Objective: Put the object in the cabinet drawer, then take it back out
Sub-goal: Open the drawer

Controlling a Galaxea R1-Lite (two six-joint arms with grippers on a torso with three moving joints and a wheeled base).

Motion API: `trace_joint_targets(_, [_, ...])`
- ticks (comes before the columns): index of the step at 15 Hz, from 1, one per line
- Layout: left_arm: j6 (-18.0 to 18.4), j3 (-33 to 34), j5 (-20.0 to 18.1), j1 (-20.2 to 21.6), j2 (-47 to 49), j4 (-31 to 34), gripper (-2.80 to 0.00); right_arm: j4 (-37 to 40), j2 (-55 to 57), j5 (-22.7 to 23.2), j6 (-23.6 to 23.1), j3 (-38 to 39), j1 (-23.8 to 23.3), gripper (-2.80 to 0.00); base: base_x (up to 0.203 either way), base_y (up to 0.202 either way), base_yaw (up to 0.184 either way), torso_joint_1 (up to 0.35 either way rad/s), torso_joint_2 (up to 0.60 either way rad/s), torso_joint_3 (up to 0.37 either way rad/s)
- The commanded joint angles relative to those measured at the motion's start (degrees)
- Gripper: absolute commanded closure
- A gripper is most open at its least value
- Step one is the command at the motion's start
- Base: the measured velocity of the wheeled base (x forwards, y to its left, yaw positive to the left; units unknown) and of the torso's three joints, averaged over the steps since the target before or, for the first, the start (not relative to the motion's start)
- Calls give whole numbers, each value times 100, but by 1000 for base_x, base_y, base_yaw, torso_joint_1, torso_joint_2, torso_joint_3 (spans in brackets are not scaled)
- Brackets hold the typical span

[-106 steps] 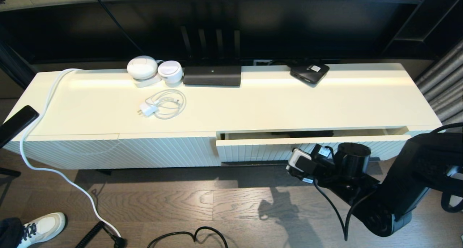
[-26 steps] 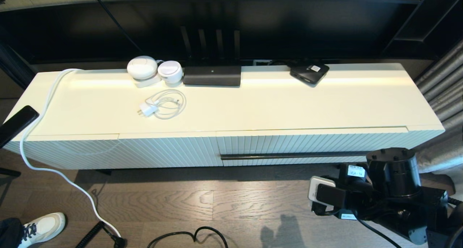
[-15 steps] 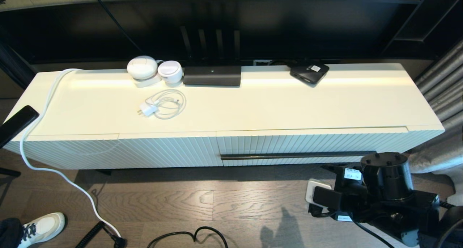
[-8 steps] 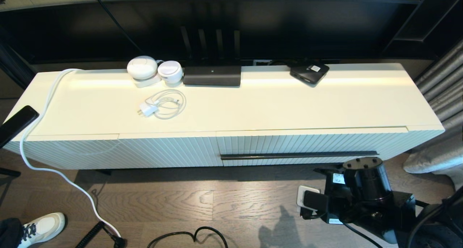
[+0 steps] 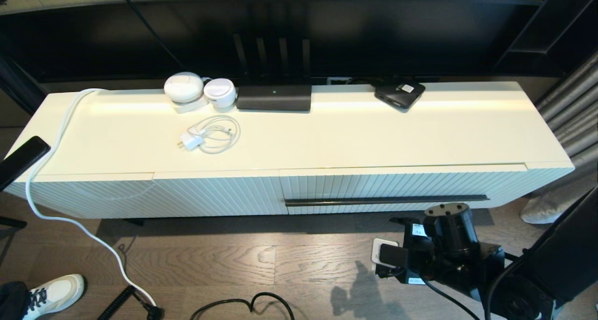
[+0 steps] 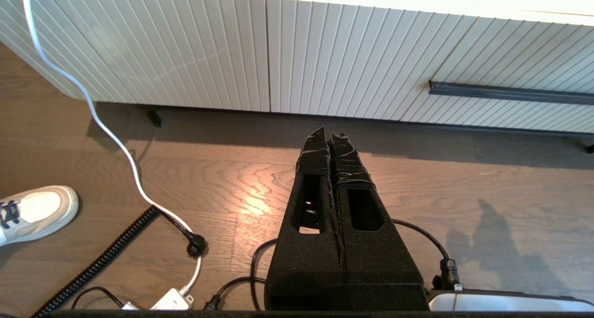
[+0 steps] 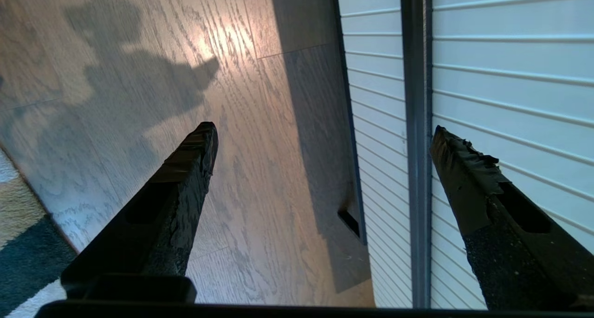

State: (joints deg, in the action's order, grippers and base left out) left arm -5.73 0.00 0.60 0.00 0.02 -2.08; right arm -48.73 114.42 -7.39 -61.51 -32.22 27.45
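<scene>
umbrella is nowhere in view, so by my reckoning it lies inside the cabinet drawer (image 5: 402,189), which has gone from slightly open seconds ago to fully shut. the right gripper (image 7: 320,132), fingers spread wide and empty, has swung back toward the bar handle (image 5: 387,200), likely to reopen it. the left gripper (image 6: 330,139) hangs clenched over the floor.

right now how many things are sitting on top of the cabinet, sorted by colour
White: 3 - large round device, small round device, charger with coiled cable
Black: 2 - long flat box, small box with white label
Total: 5
</scene>
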Motion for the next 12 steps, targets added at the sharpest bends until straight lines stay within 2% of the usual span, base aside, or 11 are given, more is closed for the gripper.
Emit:
trace_joint_targets(1, [-7, 0, 2, 0, -2, -2, 0, -32, 160, 48, -44, -21, -54, -280, 0, 0, 0, 0, 0, 0])
trace_joint_targets(5, [-7, 0, 2, 0, -2, -2, 0, -32, 256, 528, -89, -21, -134, -280, 0, 0, 0, 0, 0, 0])
trace_joint_targets(12, [-7, 0, 2, 0, -2, -2, 0, -32, 450, 712, -291, -170, -310, -280, 0, 0, 0, 0, 0, 0])
